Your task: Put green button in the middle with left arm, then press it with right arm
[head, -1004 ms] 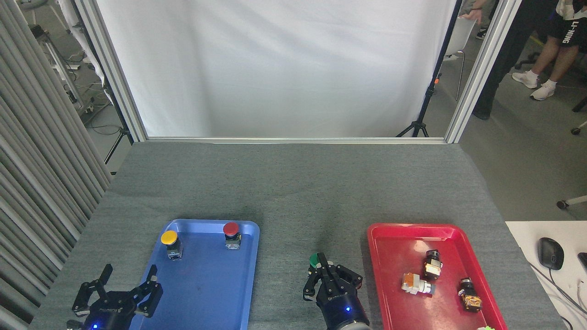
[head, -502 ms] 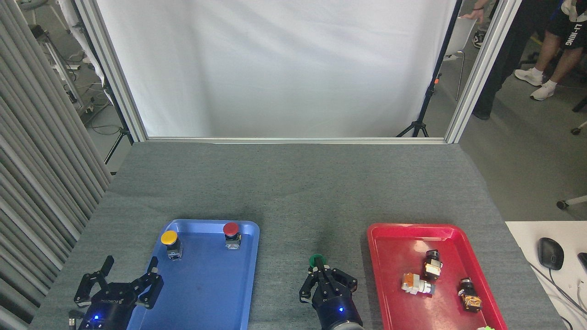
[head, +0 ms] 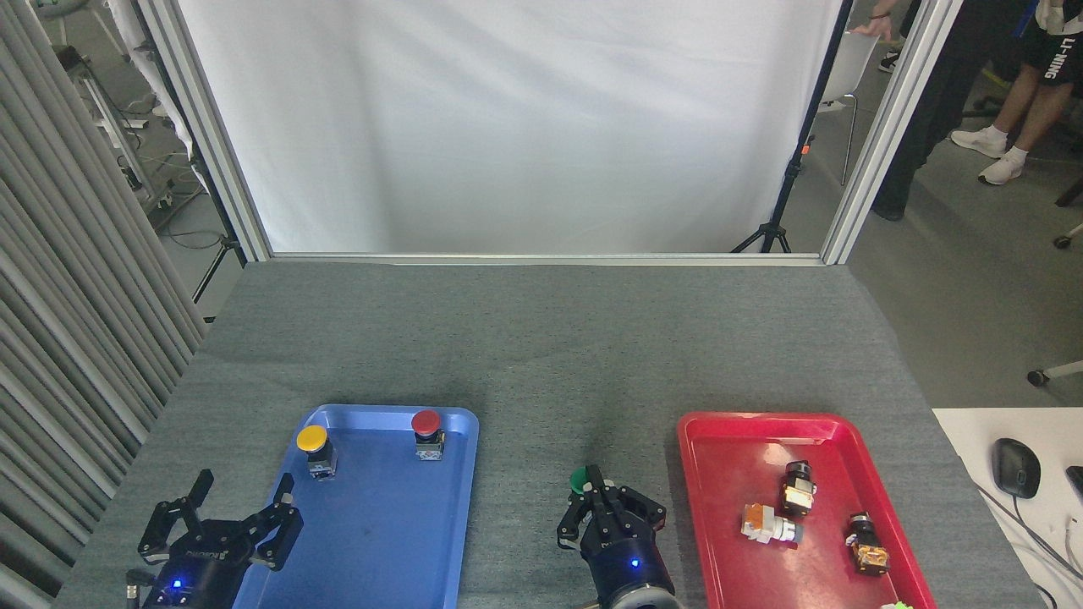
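Holding yellow button (head: 312,439) & red button (head: 426,422): blue tray (head: 381,541). Left pincer (head: 222,523) spread wide; right pincer (head: 605,516) closed.

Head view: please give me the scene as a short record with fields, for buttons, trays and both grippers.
green button: on the bare grey tabletop between the trays
right gripper: fingers closed together, tip over the green cap
left gripper: open, empty, beside the blue tray
blue tray: yellow button, red button
red tray: several small parts

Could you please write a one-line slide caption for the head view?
Right hand over the green button on grey tabletop; left hand open.
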{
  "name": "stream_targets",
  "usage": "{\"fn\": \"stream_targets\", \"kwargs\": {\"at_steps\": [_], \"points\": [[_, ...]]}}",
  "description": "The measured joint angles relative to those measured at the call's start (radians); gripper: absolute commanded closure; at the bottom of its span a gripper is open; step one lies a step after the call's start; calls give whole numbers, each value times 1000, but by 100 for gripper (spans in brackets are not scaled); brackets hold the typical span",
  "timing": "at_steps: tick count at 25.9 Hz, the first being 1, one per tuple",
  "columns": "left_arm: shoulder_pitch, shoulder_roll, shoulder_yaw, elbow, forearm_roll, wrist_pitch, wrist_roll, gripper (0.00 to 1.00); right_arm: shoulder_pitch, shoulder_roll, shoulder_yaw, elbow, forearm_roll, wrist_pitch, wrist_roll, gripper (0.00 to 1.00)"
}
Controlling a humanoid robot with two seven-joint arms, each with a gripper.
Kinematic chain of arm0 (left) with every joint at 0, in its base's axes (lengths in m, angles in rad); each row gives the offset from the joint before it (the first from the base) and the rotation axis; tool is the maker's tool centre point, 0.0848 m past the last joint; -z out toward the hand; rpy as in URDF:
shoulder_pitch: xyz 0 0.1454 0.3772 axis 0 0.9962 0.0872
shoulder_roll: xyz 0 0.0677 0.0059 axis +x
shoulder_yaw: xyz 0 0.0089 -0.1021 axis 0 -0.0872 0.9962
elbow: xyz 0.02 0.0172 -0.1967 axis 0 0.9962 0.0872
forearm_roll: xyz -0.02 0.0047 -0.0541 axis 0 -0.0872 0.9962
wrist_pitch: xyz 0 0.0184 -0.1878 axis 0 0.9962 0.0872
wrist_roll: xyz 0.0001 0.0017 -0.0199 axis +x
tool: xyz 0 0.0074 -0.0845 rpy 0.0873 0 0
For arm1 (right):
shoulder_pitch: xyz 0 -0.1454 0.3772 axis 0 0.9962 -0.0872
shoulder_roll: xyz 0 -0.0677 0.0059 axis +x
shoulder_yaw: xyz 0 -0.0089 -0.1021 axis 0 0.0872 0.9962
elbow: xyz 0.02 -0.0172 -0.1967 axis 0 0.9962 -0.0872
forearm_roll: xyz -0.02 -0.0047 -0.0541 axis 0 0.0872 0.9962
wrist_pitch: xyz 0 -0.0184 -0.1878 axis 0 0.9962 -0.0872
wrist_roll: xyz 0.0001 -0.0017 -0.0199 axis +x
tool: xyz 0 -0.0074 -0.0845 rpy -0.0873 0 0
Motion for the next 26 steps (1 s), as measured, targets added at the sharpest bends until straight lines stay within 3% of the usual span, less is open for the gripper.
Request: {"fn": "stream_targets", "kwargs": {"at_steps": [2, 4, 9, 12, 26], "points": [[3, 0, 0, 0, 0, -6, 0, 0, 2, -3, 0, -27, 0, 0, -1, 96], [6, 0, 0, 0, 0, -12, 0, 0, 7, -7, -2, -49, 0, 0, -9, 85], [8, -1, 0, -6, 0, -24, -4, 0, 40, -20, -23, -105, -3, 0, -11, 21], [8, -4, 0, -12, 0, -31, -8, 0, 80, -39, -59, -161, -7, -3, -14, 2], [7, -31, -3, -40, 3, -63, -13, 0, 201, -120, -196, -302, -58, -16, -31, 1]]}}
